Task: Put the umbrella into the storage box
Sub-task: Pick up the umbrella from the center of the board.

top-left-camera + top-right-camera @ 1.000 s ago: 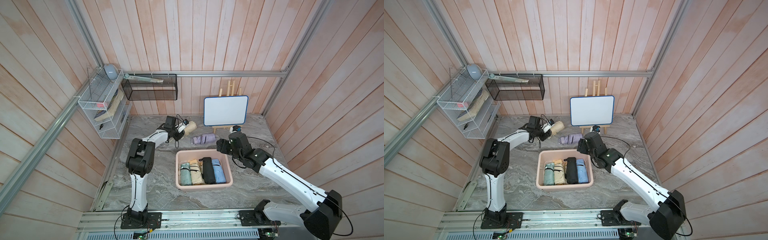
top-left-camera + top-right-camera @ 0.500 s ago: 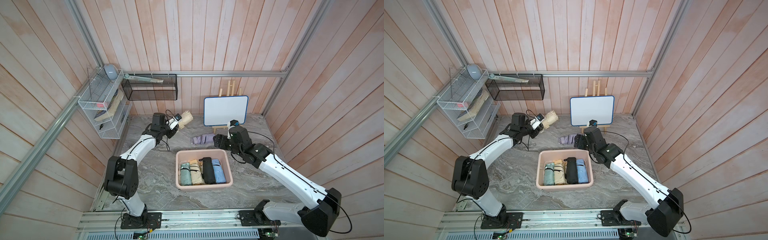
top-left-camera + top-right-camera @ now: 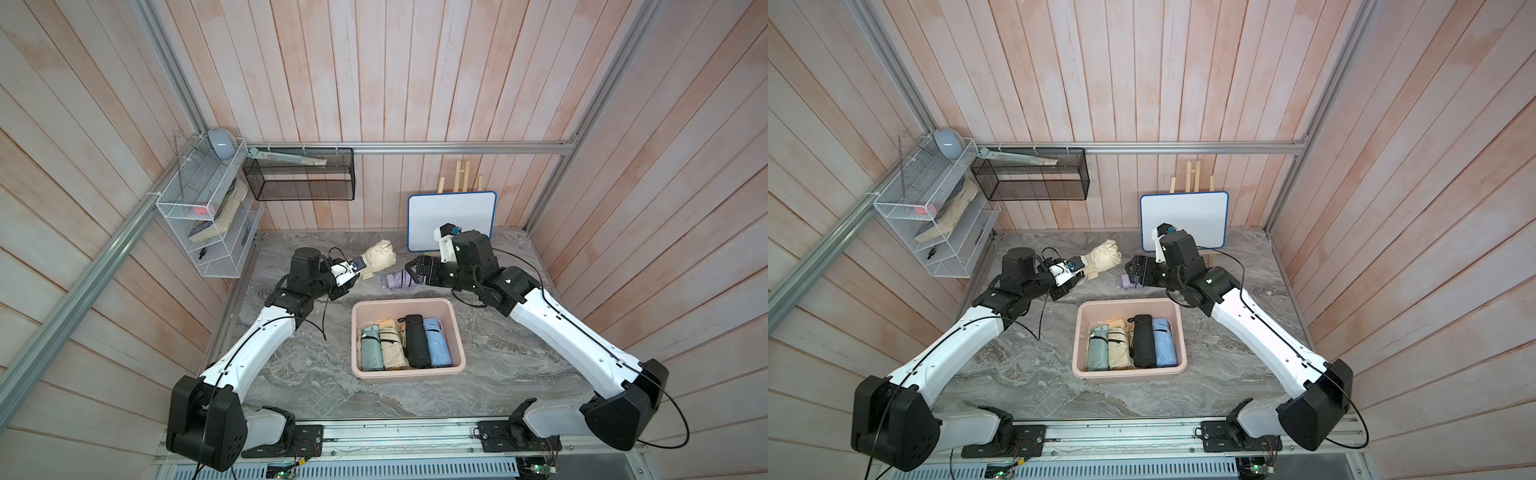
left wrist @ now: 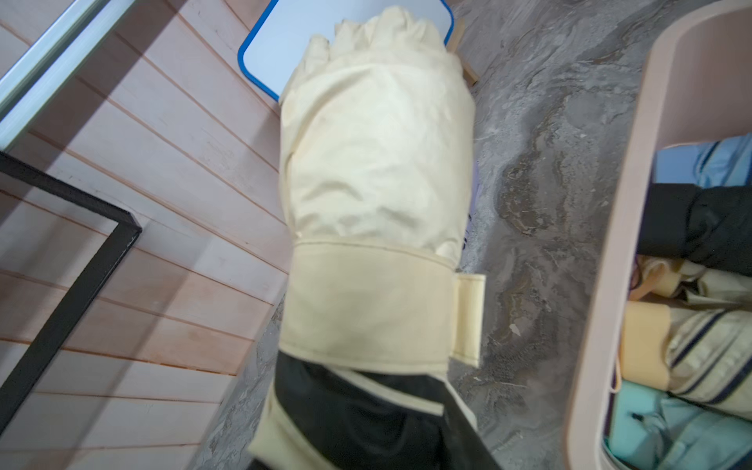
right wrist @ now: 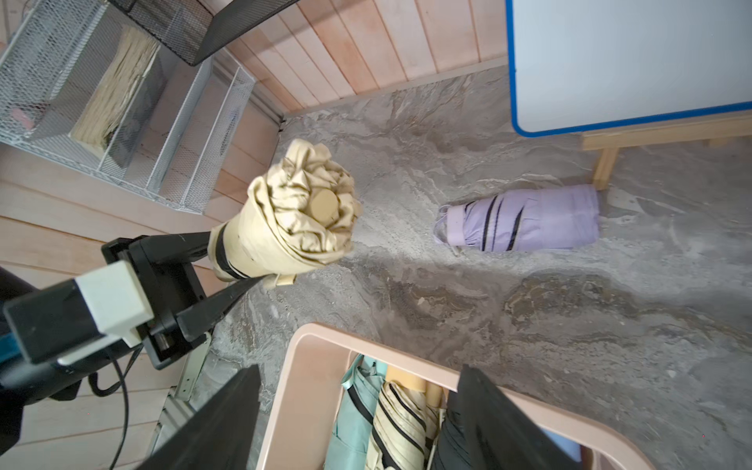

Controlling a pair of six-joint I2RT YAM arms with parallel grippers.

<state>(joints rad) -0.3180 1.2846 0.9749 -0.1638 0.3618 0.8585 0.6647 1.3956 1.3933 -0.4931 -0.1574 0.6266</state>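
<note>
My left gripper (image 3: 362,271) (image 3: 1086,271) (image 5: 228,260) is shut on the handle end of a cream folded umbrella (image 3: 379,255) (image 3: 1106,257) (image 4: 374,162) (image 5: 297,219). It holds it off the table, behind the left corner of the storage box. The storage box (image 3: 401,302) (image 3: 1129,302) (image 5: 325,329) (image 4: 610,244) is a pale pink tub holding several folded umbrellas side by side. A lilac umbrella (image 3: 395,279) (image 3: 1124,281) (image 5: 525,219) lies on the table behind the box. My right gripper (image 3: 413,271) (image 3: 1134,270) (image 5: 358,407) hangs open beside it with nothing between its fingers.
A whiteboard on a wooden easel (image 3: 453,220) stands at the back right, close behind my right wrist. A white wire rack (image 3: 203,224) and a black mesh basket (image 3: 299,183) hang on the back left walls. Wooden walls close in three sides.
My left arm has stretched out, its elbow swinging outward, lifting the cream umbrella off the table. My right gripper has moved back and left towards the lilac umbrella, and its jaws have opened wider.
</note>
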